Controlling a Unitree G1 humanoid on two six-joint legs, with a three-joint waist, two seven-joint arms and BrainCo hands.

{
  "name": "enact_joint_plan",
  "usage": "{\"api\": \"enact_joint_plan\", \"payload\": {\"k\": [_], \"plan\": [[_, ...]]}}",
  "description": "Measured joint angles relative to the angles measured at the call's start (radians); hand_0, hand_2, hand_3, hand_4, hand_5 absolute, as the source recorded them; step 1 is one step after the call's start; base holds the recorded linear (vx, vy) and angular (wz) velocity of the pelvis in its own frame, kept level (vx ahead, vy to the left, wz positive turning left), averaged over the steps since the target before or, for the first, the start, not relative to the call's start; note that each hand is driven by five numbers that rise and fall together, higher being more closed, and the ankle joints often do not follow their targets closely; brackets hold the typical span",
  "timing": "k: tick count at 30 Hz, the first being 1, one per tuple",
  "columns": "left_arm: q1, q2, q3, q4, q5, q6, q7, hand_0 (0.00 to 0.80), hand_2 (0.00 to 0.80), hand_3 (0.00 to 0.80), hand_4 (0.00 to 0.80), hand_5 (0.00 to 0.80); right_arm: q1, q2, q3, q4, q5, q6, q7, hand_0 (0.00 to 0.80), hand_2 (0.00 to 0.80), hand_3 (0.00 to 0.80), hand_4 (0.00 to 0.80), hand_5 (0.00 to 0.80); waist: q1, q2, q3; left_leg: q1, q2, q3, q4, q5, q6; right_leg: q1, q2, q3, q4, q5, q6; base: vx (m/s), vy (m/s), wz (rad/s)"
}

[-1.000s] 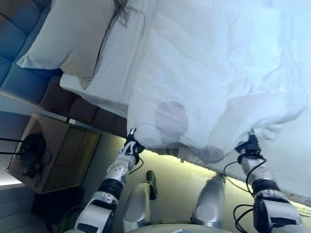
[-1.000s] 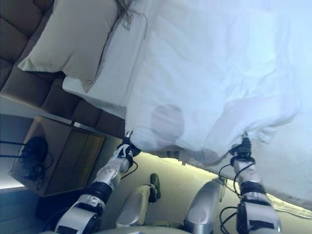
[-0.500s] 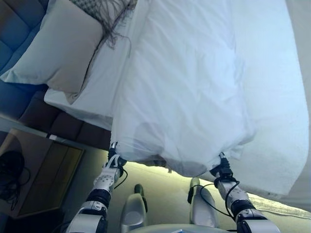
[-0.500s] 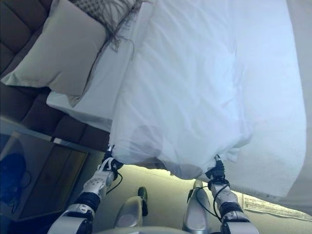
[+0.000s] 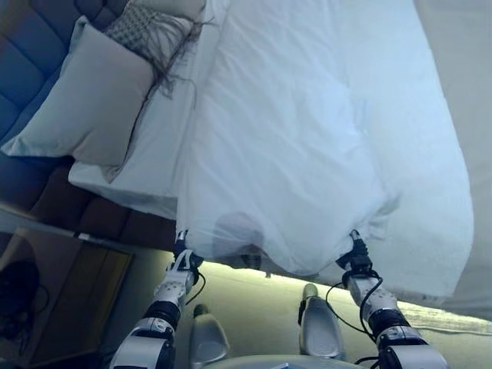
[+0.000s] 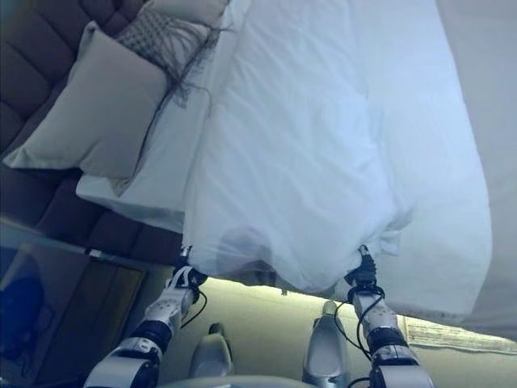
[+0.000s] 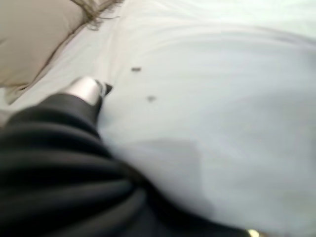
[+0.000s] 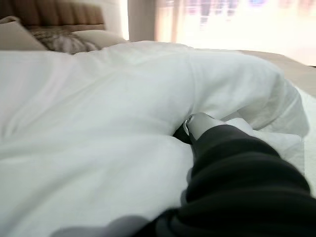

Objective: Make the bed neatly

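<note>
A white duvet [image 5: 307, 138] covers most of the bed, its near edge raised off the mattress and stretched between my two hands. My left hand [image 5: 182, 257] grips the edge's left corner; in the left wrist view one finger [image 7: 88, 90] lies on top of the cloth while the rest is under it. At the right corner my right hand [image 5: 355, 254] holds the same edge, and its thumb [image 8: 198, 123] presses into a fold of the duvet [image 8: 98, 123]. Left of the duvet the white sheet [image 5: 157, 146] lies bare.
A beige pillow [image 5: 84, 108] and a patterned fringed cushion [image 5: 146, 31] lean at the padded headboard [image 5: 31, 69] on the left. A bedside table [image 5: 69, 292] stands lower left. The bed's right side [image 5: 453, 231] hangs over the floor strip.
The camera has shifted, showing more of the bed. The duvet's near edge, bunched at the right a second ago, now hangs smoother between my hands, which stay closed on it.
</note>
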Motion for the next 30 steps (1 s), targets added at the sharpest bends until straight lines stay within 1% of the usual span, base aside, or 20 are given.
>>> {"api": "enact_joint_plan", "payload": {"k": [1,2,3,4,5,7,10,13,15,16,17,18,19,20,21,22,25,26,28,30], "plan": [[0.02,-0.021,-0.003,-0.008,0.0,0.013,0.0,0.8,0.8,0.8,0.8,0.8,0.006,-0.021,-0.002,-0.003,-0.008,-0.002,-0.01,0.8,0.8,0.8,0.8,0.8,-0.004,0.028,-0.018,0.035,-0.016,0.003,-0.043,0.03,0.043,-0.007,-0.022,0.015,0.011,0.005,0.035,0.133,0.655,0.06],[0.032,-0.038,-0.002,-0.01,0.001,0.026,0.001,0.8,0.8,0.8,0.8,0.8,0.01,-0.036,-0.004,-0.005,-0.012,-0.01,-0.019,0.8,0.8,0.8,0.8,0.8,-0.019,0.047,-0.029,0.055,-0.034,0.033,-0.062,-0.049,-0.031,-0.004,-0.055,0.028,0.013,0.006,0.074,0.116,0.505,0.14],[0.031,-0.051,-0.002,-0.013,0.002,0.045,0.002,0.8,0.8,0.8,0.8,0.8,0.025,-0.044,-0.021,-0.004,-0.017,-0.018,-0.022,0.8,0.8,0.8,0.8,0.8,-0.017,0.028,-0.028,0.058,-0.087,0.063,-0.051,-0.046,-0.077,0.011,-0.122,0.048,-0.009,0.019,0.093,0.137,0.481,0.31],[0.032,-0.06,-0.003,-0.013,0.012,0.067,0.006,0.8,0.8,0.8,0.8,0.8,0.043,-0.041,-0.028,-0.003,-0.018,-0.026,-0.026,0.8,0.8,0.8,0.8,0.8,-0.017,0.02,-0.03,0.065,-0.133,0.082,-0.042,-0.05,-0.078,0.05,-0.168,0.054,-0.06,0.046,0.118,0.125,0.358,0.39],[0.032,-0.064,-0.008,-0.014,0.033,0.084,0.013,0.8,0.8,0.8,0.8,0.8,0.066,-0.031,-0.038,0.0,-0.019,-0.031,-0.027,0.8,0.8,0.8,0.8,0.8,-0.015,0.016,-0.034,0.077,-0.173,0.084,-0.032,-0.061,-0.065,0.103,-0.204,0.049,-0.119,0.075,0.119,0.071,0.29,0.3],[0.041,-0.059,-0.023,-0.031,0.048,0.102,0.03,0.8,0.8,0.8,0.8,0.8,0.099,0.007,-0.039,-0.003,-0.021,-0.031,-0.036,0.8,0.8,0.8,0.8,0.8,0.01,0.008,-0.05,0.101,-0.22,0.078,-0.022,-0.086,-0.047,0.16,-0.241,0.053,-0.199,0.127,0.117,-0.013,0.237,0.01],[0.041,-0.043,-0.033,-0.046,0.081,0.118,0.055,0.8,0.8,0.8,0.8,0.8,0.105,0.054,-0.035,-0.003,-0.014,-0.035,-0.045,0.8,0.8,0.8,0.8,0.8,0.044,-0.002,-0.073,0.098,-0.249,0.081,-0.008,-0.109,-0.035,0.161,-0.26,0.004,-0.249,0.204,0.122,-0.118,0.136,-0.25],[0.049,-0.036,-0.032,-0.059,0.082,0.119,0.083,0.8,0.8,0.8,0.8,0.8,0.112,0.064,-0.019,-0.004,0.017,-0.035,-0.047,0.8,0.8,0.8,0.8,0.8,0.045,-0.024,-0.086,0.094,-0.235,0.084,-0.012,-0.113,-0.029,0.146,-0.242,-0.029,-0.24,0.248,0.092,-0.126,0.022,-0.09],[0.061,-0.008,-0.032,-0.059,0.085,0.118,0.089,0.8,0.8,0.8,0.8,0.8,0.122,0.077,-0.006,0.003,0.05,-0.03,-0.031,0.8,0.8,0.8,0.8,0.8,0.053,-0.063,-0.11,0.079,-0.215,0.085,-0.015,-0.12,-0.027,0.116,-0.216,-0.041,-0.221,0.249,0.09,-0.123,-0.104,-0.25],[0.062,0.004,-0.031,-0.056,0.092,0.113,0.09,0.8,0.8,0.8,0.8,0.8,0.129,0.08,0.012,0.007,0.067,-0.028,-0.011,0.8,0.8,0.8,0.8,0.8,0.067,-0.068,-0.115,0.079,-0.184,0.084,-0.018,-0.12,-0.03,0.094,-0.174,-0.045,-0.175,0.209,0.116,-0.105,-0.163,-0.28],[0.063,0.017,-0.028,-0.057,0.103,0.105,0.09,0.8,0.8,0.8,0.8,0.8,0.14,0.084,0.026,0.008,0.077,-0.025,0.004,0.8,0.8,0.8,0.8,0.8,0.069,-0.068,-0.119,0.074,-0.139,0.077,-0.02,-0.114,-0.043,0.071,-0.107,-0.048,-0.072,0.073,0.116,-0.094,-0.183,-0.08],[0.065,0.024,-0.025,-0.057,0.11,0.091,0.091,0.8,0.8,0.8,0.8,0.8,0.148,0.084,0.042,0.008,0.085,-0.018,0.02,0.8,0.8,0.8,0.8,0.8,0.065,-0.071,-0.131,0.065,-0.109,0.061,-0.031,-0.098,-0.068,0.045,-0.042,-0.045,0.008,-0.015,0.071,-0.078,-0.274,0.26],[0.059,0.025,-0.024,-0.057,0.12,0.081,0.094,0.8,0.8,0.8,0.8,0.8,0.16,0.089,0.053,0.009,0.091,-0.016,0.042,0.8,0.8,0.8,0.8,0.8,0.065,-0.071,-0.132,0.059,-0.086,0.044,-0.039,-0.067,-0.086,0.043,-0.008,-0.045,0.018,-0.038,0.05,-0.043,-0.203,0.34],[0.059,0.024,-0.024,-0.058,0.12,0.08,0.095,0.8,0.8,0.8,0.8,0.8,0.163,0.086,0.053,0.012,0.092,-0.016,0.046,0.8,0.8,0.8,0.8,0.8,0.067,-0.071,-0.132,0.055,-0.079,0.045,-0.04,-0.055,-0.075,0.047,-0.001,-0.056,0.016,-0.04,0.047,-0.074,-0.165,0.5],[0.058,0.018,-0.027,-0.057,0.127,0.079,0.096,0.8,0.8,0.8,0.8,0.8,0.17,0.088,0.056,0.022,0.094,-0.018,0.055,0.8,0.8,0.8,0.8,0.8,0.064,-0.078,-0.134,0.027,-0.076,0.041,-0.029,0.002,-0.003,0.07,0.027,-0.047,-0.022,-0.042,0.023,-0.093,-0.049,0.47],[0.057,0.011,-0.038,-0.06,0.129,0.078,0.091,0.8,0.8,0.8,0.8,0.8,0.174,0.081,0.063,0.022,0.1,-0.02,0.055,0.8,0.8,0.8,0.8,0.8,0.07,-0.077,-0.135,0.013,-0.077,0.047,-0.017,0.029,0.028,0.094,0.04,-0.052,-0.072,-0.017,0.008,-0.161,-0.033,0.36],[0.053,0.007,-0.036,-0.062,0.128,0.061,0.078,0.8,0.8,0.8,0.8,0.8,0.148,0.066,0.085,0.015,0.101,-0.026,0.054,0.8,0.8,0.8,0.8,0.8,0.07,-0.065,-0.142,-0.025,-0.098,0.061,0.009,0.032,0.031,0.119,0.074,-0.058,-0.177,0.05,-0.001,-0.162,-0.019,-0.05],[0.047,0.005,-0.036,-0.062,0.128,0.054,0.07,0.8,0.8,0.8,0.8,0.8,0.139,0.063,0.09,0.015,0.1,-0.03,0.051,0.8,0.8,0.8,0.8,0.8,0.067,-0.06,-0.143,-0.042,-0.093,0.082,0.017,0.038,0.025,0.118,0.081,-0.06,-0.202,0.058,0.0,-0.104,0.039,-0.02],[0.035,0.002,-0.036,-0.061,0.127,0.051,0.065,0.8,0.8,0.8,0.8,0.8,0.132,0.062,0.091,0.015,0.098,-0.038,0.041,0.8,0.8,0.8,0.8,0.8,0.066,-0.067,-0.138,-0.059,-0.094,0.074,0.029,0.071,-0.027,0.119,0.081,-0.051,-0.223,0.072,0.002,-0.03,0.117,0.04],[0.041,0.003,-0.036,-0.061,0.127,0.049,0.06,0.8,0.8,0.8,0.8,0.8,0.123,0.064,0.093,0.014,0.071,-0.039,0.025,0.8,0.8,0.8,0.8,0.8,0.064,-0.068,-0.135,-0.057,-0.094,0.059,0.045,0.077,-0.036,0.131,0.074,-0.042,-0.226,0.072,-0.001,0.082,0.191,-0.03]]}}
